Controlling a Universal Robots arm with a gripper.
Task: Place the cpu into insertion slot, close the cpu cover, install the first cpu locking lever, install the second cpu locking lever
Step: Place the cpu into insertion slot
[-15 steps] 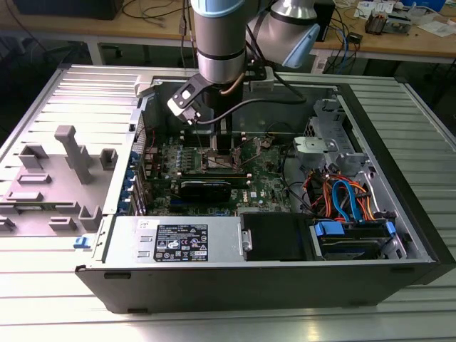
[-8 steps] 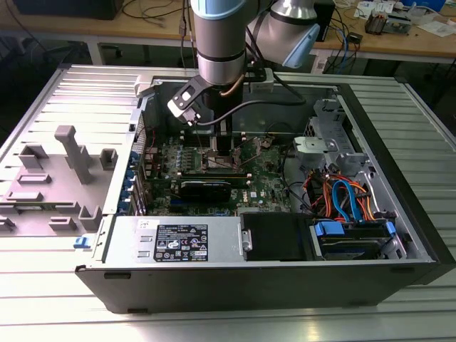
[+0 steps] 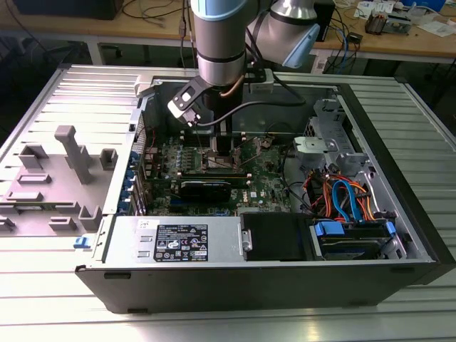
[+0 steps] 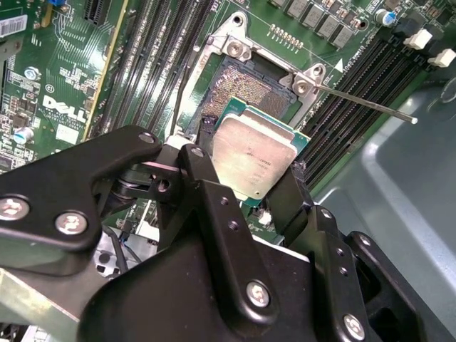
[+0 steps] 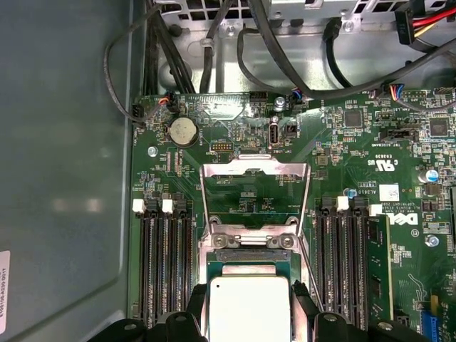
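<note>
- Fingers [image 4: 210,192] closed on the cpu [image 4: 253,160], one on each of two opposite edges; silver top faces up.
- Cpu sits over the near part of the slot [image 4: 246,89], and the far rows of slot contacts are bare. Can't tell if it touches the slot.
- In the second wrist view the cpu looks slightly tilted against the slot frame.
- Cover [image 5: 256,169] is swung open, standing up at the slot's far side, with the board [image 5: 342,142] visible through its window.
- One lever [image 4: 363,103] is unlatched, its rod sticking out over the memory slots [image 4: 342,92].
- In the exterior view the arm [image 3: 221,43] reaches straight down into the open case [image 3: 285,278], which lies on the counter [image 3: 214,324].
</note>
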